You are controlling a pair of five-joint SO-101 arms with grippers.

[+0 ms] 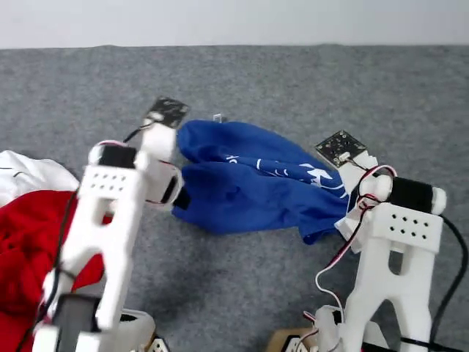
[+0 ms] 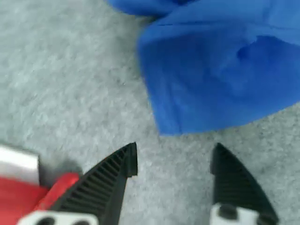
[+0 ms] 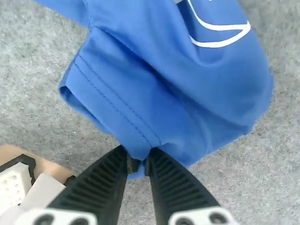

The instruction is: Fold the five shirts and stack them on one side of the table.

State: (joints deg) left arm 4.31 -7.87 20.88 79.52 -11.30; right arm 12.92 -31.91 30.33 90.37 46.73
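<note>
Blue fabric, soft and light by the look, will sag and crease. The blue shirt (image 1: 256,183) lies bunched at the centre of the high view and is best pinched at its hem corners. The right gripper (image 3: 138,161) is clamped on the stitched hem, plain in its wrist view. The left gripper (image 2: 174,154) gapes apart just short of the shirt's other edge. The high view adds a red shirt (image 1: 29,235) at lower left.
</note>
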